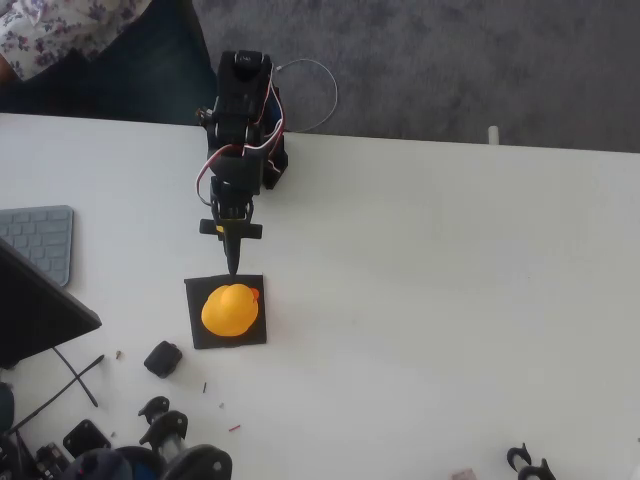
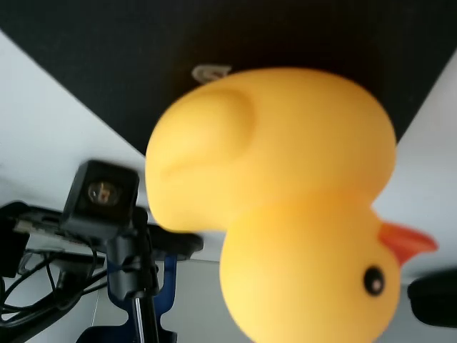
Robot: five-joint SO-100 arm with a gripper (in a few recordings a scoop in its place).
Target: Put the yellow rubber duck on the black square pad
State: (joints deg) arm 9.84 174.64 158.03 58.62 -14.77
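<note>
- A grey keyboard point(image 1: 40, 240) lies at the left edge of the white table point(image 1: 450, 300) in the overhead view, with the corner of a dark flat device point(image 1: 35, 310) just below it; both are well apart from the task's things.
- Near the lower left, a small chunky black block point(image 1: 162, 358) sits just beside the pad's lower left corner, not touching it, among loose dark parts along the bottom edge.
- The black square pad point(image 1: 200, 335) lies flat left of centre, and the yellow rubber duck point(image 1: 231, 309) rests on it, inside its edges, beak toward the upper right in the overhead view.
- In the wrist view the duck point(image 2: 285, 207) is very close, upside down in the picture, the pad point(image 2: 107, 64) behind it with a faint grey mark near its middle.
- The gripper point(image 1: 233, 262) points down at the pad's top edge, its tip just beside the duck; its fingers read as one narrow point from above, so I cannot tell whether they are parted or closed, nor whether they touch the duck.
- Judged from this, the placing looks done: the duck is on the pad. What seems left is only for the arm to draw clear without nudging it.
</note>
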